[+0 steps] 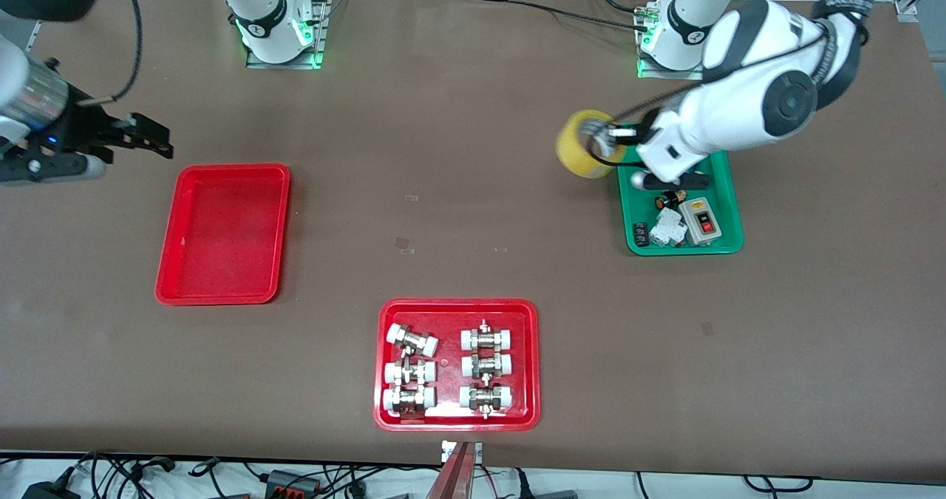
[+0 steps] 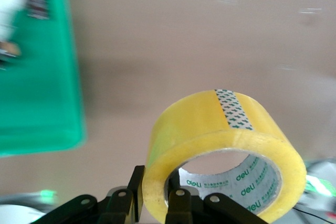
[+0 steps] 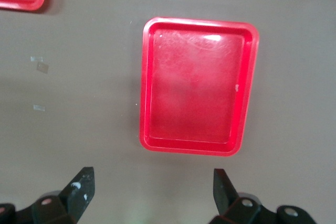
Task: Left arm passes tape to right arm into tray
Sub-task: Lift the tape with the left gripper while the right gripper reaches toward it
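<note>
You are seeing the tape hanging at upper right of the front view, just beside the green tray, with the left gripper pinching its wall through the core. It is probably light, stiff and slick; its hole is apparently facing sideways. The right gripper is waiting spread wide near the empty red tray.

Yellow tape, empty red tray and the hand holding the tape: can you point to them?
tape [image 1: 580, 148], front view, its yellow outer band.
tray [image 1: 222, 233], front view, its bare floor.
left hand [image 1: 602, 144], front view, between its fingertips at the roll's wall.
</note>
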You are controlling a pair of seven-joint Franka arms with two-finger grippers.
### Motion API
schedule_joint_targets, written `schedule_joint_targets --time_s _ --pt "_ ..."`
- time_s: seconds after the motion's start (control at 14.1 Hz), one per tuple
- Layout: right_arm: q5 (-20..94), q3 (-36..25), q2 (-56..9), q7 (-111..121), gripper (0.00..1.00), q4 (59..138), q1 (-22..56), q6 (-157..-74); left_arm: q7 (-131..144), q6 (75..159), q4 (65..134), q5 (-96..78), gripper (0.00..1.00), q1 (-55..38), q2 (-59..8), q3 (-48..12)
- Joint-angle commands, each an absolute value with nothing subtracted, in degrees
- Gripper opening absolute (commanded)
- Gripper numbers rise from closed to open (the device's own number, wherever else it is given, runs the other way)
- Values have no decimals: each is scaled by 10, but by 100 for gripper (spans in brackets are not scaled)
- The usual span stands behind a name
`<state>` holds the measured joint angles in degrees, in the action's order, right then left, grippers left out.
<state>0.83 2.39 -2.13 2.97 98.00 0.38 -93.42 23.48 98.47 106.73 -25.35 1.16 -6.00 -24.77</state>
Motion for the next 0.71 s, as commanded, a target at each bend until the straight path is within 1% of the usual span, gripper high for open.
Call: schedule_joint_targets --time_s 0.0,0.21,0.28,0.36,0.43,0.5,0.64 --pt "27 17 -46 42 100 957 6 -930 291 965 970 -321 0 -2 -124 -288" --pt "47 24 -69 46 100 945 11 -932 311 991 903 -401 0 -47 -166 -293" --pt "103 32 -70 54 100 940 20 -928 314 1003 887 -421 0 -51 -180 -293" --pt "179 34 -69 56 100 940 26 -926 314 1018 881 -440 0 -51 -189 -293" --pt "228 35 -69 49 100 939 37 -927 314 1041 880 -459 0 -51 -201 -293" --pt "262 35 -70 47 100 933 53 -934 325 1056 877 -467 0 -54 -210 -294" --pt "331 34 -83 27 100 917 90 -951 351 1059 871 -466 0 -72 -218 -294"
